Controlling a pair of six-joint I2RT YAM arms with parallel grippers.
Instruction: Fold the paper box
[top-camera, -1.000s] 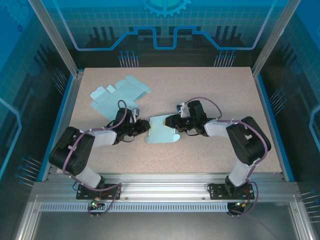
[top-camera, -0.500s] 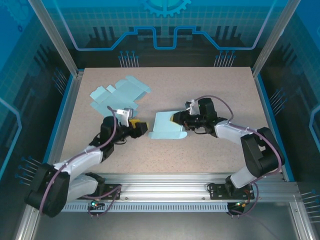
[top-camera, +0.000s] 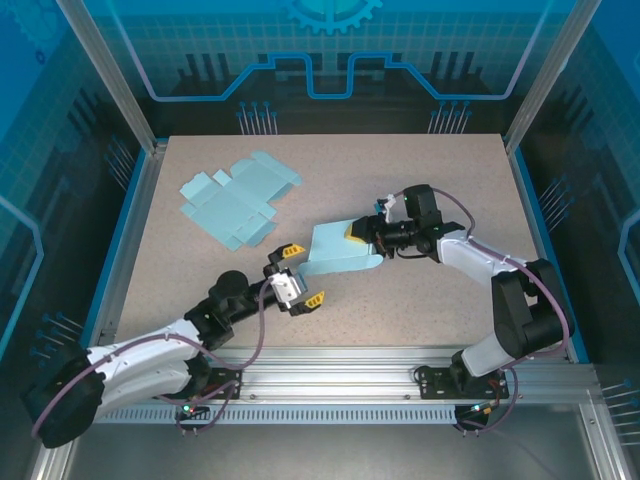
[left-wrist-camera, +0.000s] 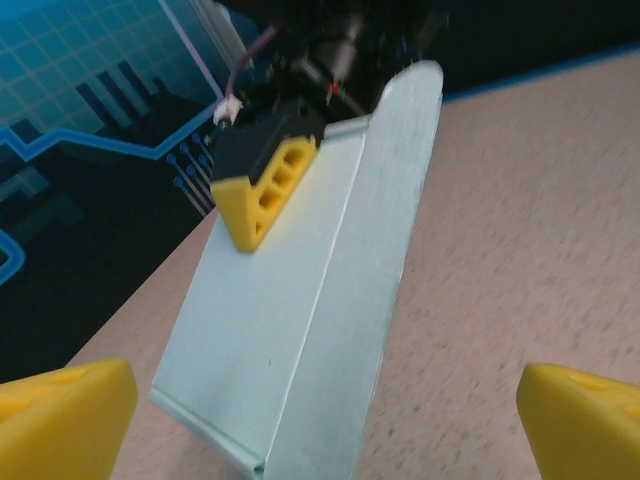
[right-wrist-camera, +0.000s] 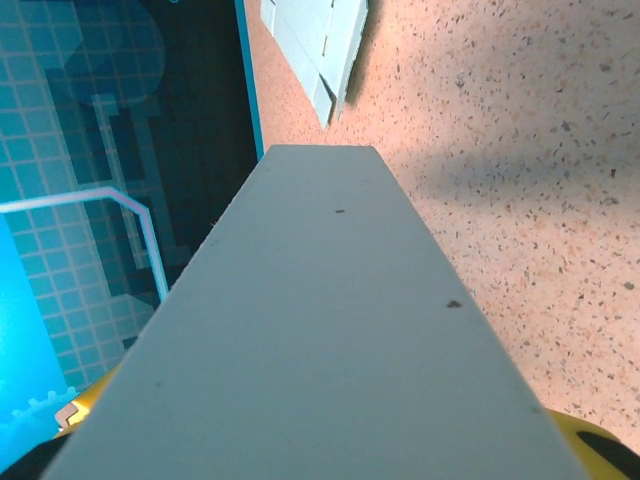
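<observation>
Speckled beige tabletop (top-camera: 450, 180) stretches between blue-lit enclosure walls. The pale blue, partly folded paper box (top-camera: 335, 255) sits near the middle of it, slightly right of centre. The right gripper (top-camera: 358, 235) pinches the box's far right end, one yellow finger pressed flat on the upper panel in the left wrist view. Whether the box's lower edge rests on the table or hangs just above it cannot be told. The left gripper (top-camera: 303, 275) stands just beside the box's near left corner, jaws spread wide and holding nothing. A flat pale blue cardboard blank (top-camera: 235, 200) lies well apart at the far left.

With only one end pinched, the creased panels will probably stay folded, though nothing holds the free left side. The thin paper could also pivot or slip in that single pinch if the right arm swings. If the left arm returns with its jaws this wide, a fingertip (left-wrist-camera: 60, 410) could catch the upright wall and crush the fold.

A second ago the left gripper was closed at the box's left edge. Since then it has released, opened fully and backed off toward the near edge. The right arm has carried the box a little farther right.
</observation>
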